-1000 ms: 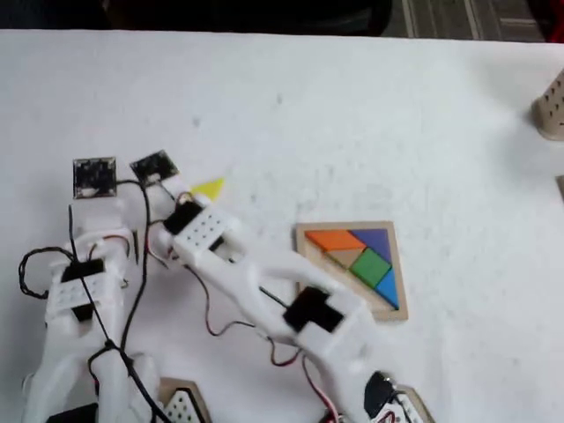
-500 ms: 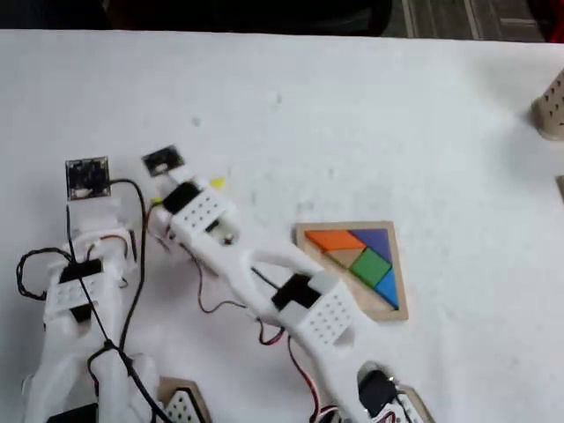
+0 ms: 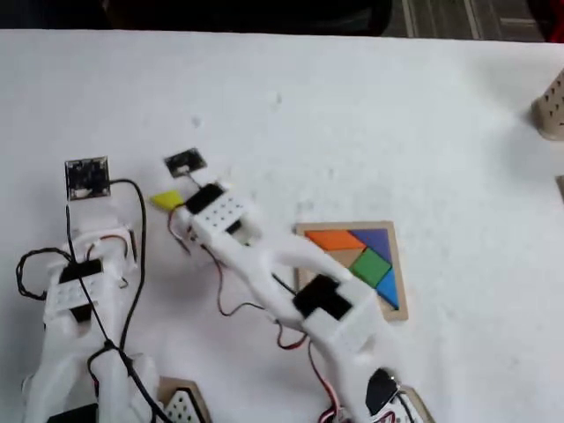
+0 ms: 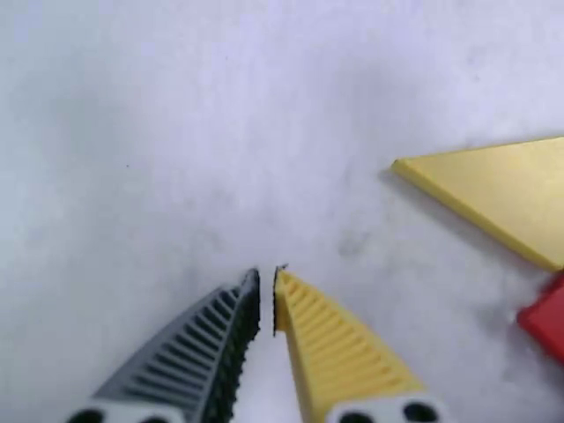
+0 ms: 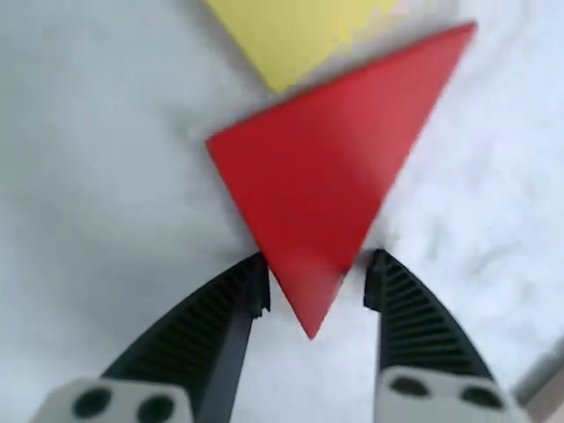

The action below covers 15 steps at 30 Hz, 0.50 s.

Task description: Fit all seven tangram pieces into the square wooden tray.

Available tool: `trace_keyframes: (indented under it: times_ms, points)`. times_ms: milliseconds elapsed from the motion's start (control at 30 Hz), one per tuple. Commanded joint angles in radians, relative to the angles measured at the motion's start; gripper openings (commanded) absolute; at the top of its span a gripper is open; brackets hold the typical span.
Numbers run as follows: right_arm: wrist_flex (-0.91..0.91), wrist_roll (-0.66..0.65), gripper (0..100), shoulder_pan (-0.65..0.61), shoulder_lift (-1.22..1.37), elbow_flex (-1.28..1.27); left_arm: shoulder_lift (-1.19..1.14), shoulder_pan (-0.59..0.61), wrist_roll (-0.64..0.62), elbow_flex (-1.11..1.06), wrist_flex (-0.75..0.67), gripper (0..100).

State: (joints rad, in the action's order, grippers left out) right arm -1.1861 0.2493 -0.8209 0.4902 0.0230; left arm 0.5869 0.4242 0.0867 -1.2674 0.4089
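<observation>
We see the right fingers [image 5: 225, 322] partly open astride the red triangle [image 5: 326, 194] (flat on the counter [image 5: 79, 176]); the left fingers [image 4: 330, 348] are pinched together.

Not much else around: a plain white worktop [image 3: 397, 115] with faint smudges, a beige wooden block with rows of small holes [image 3: 552, 110] at its far right edge, and dark space [image 3: 220, 13] behind the back edge.

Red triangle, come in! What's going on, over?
Right pincer open, straddling red triangle corner on the table. Left pincer shut, empty. Yellow triangle crowding its far edge.
</observation>
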Motion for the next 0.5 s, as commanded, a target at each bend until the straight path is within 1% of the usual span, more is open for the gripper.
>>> trace_keyframes:
  times_ms: [0,133,233,367,467]
  points:
    - [0.058,-0.008,18.0,0.035,-0.174,-0.13,0.031,0.008,-0.014,0.012,-0.026,6]
    - [0.116,-0.006,18.0,0.018,-0.338,-0.186,0.031,0.007,-0.014,0.012,-0.026,6]
    - [0.193,-0.012,17.7,-0.01,-0.386,-0.201,0.031,0.007,-0.014,0.012,-0.026,6]
    - [0.401,-0.015,17.0,-0.053,-0.323,-0.199,0.031,0.007,-0.014,0.012,-0.026,6]
    - [0.55,-0.015,10.4,-0.058,-0.222,-0.196,0.031,0.007,-0.014,0.012,-0.025,6]
